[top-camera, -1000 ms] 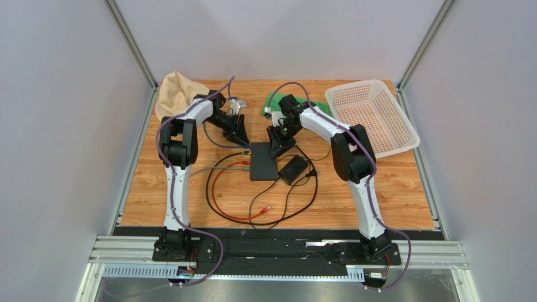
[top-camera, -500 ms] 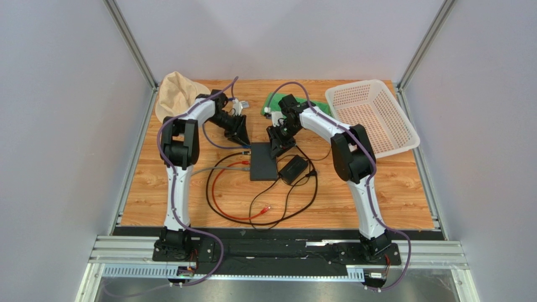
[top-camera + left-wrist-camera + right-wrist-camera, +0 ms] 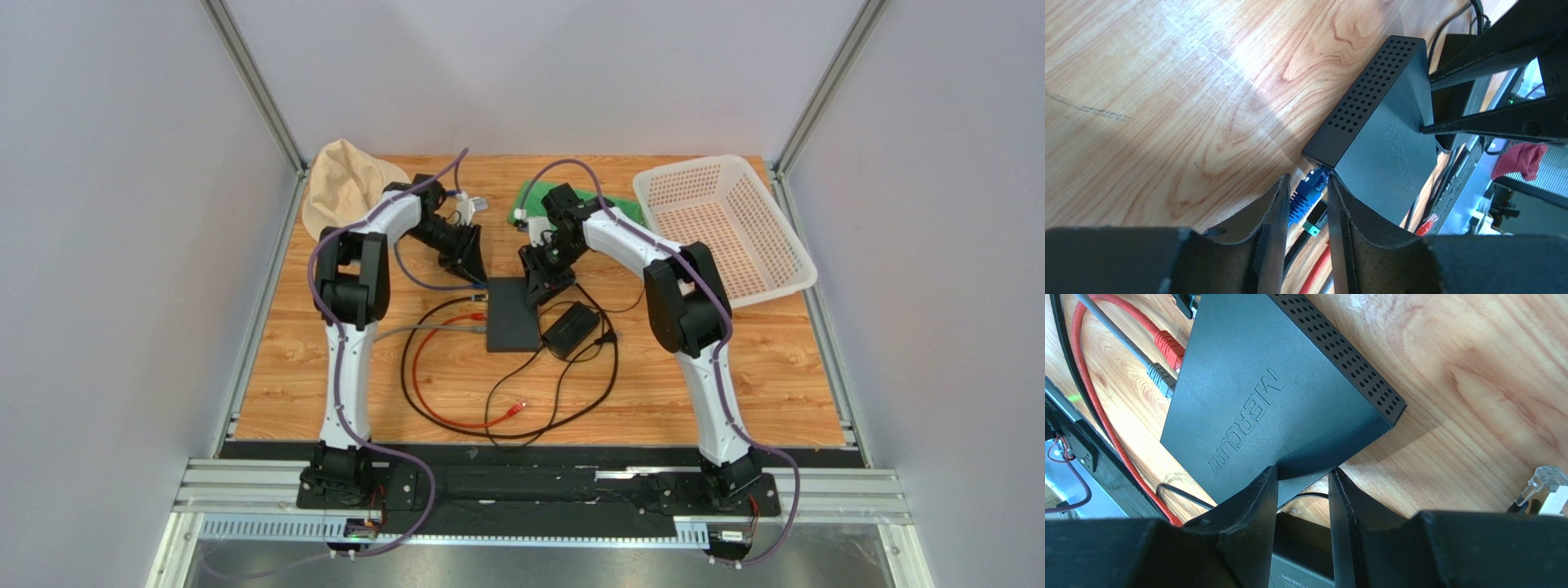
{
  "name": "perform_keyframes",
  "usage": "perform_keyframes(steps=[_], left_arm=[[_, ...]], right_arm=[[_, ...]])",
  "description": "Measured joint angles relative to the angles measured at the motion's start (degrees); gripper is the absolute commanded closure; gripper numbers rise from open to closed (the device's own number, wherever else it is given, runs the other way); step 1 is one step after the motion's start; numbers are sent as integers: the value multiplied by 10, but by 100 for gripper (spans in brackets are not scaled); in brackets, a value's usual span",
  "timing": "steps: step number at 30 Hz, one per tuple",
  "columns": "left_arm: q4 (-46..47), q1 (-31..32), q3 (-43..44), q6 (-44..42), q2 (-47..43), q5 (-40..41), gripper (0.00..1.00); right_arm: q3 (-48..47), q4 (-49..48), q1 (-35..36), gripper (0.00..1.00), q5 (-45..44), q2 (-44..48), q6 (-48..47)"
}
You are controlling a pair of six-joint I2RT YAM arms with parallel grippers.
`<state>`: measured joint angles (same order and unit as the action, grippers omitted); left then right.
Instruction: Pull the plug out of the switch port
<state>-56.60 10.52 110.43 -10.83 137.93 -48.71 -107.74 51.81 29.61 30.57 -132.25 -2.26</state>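
The flat black switch [image 3: 512, 316] lies mid-table. A blue plug [image 3: 1308, 191] sits in a port at its far-left corner, with red [image 3: 1169, 346] and grey [image 3: 1159, 375] plugs in ports beside it. My left gripper [image 3: 471, 265] hangs just left of and behind the switch. Its fingers [image 3: 1274, 236] are slightly apart and the blue plug shows in the gap beyond the tips, untouched. My right gripper [image 3: 541, 284] has its fingers [image 3: 1260, 502] clamped around the switch's far right corner [image 3: 1306, 468].
A black power adapter [image 3: 572, 330] lies right of the switch, with black and red cables [image 3: 423, 374] looped in front. A white basket [image 3: 724, 227] stands at the back right, a beige cloth [image 3: 344, 178] at the back left and a green item [image 3: 534, 196] behind the arms.
My left gripper has closed slightly at the switch's plug corner. The right arm and the switch have not moved.
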Motion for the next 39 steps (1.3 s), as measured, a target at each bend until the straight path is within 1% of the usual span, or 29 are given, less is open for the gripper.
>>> perform_keyframes(steps=[4, 6, 7, 10, 12, 13, 16, 21, 22, 23, 24, 25, 26, 28, 31, 39], left_arm=[[-13, -1, 8, -17, 6, -9, 61], [-14, -1, 9, -22, 7, -14, 64], [-14, -1, 9, -23, 7, -14, 72], [-11, -1, 8, -23, 8, -13, 84], [-8, -1, 8, -20, 8, -17, 87], [-3, -2, 8, -17, 8, -19, 92], [8, 0, 7, -6, 8, -23, 100], [11, 2, 7, 8, 8, -23, 100], [11, 2, 7, 10, 8, -23, 99], [11, 2, 7, 11, 8, -22, 94], [11, 2, 7, 13, 8, -21, 87], [11, 2, 7, 15, 8, -20, 74], [11, 2, 7, 16, 8, -19, 68], [12, 2, 7, 18, 7, -2, 59], [15, 2, 3, 27, 3, 8, 56], [0, 4, -2, 21, 0, -6, 56]], right_arm=[[0, 0, 0, 64, 0, 0, -1], [0, 0, 0, 64, 0, 0, -1], [0, 0, 0, 64, 0, 0, -1], [0, 0, 1, 64, 0, 0, -2], [0, 0, 1, 64, -1, 0, -2], [0, 0, 1, 64, -1, 0, -2], [0, 0, 1, 64, -2, 0, -2], [0, 0, 1, 64, -2, 0, -3], [0, 0, 1, 64, -2, 0, -4], [0, 0, 1, 64, -2, 0, -4], [0, 0, 1, 64, -2, 0, -4], [0, 0, 1, 64, -2, 0, -4], [0, 0, 1, 64, -2, 0, -5], [1, 0, 2, 64, -3, 1, -6], [2, 5, 2, 64, -3, 2, -8], [2, 7, 3, 64, -6, 2, -8]])
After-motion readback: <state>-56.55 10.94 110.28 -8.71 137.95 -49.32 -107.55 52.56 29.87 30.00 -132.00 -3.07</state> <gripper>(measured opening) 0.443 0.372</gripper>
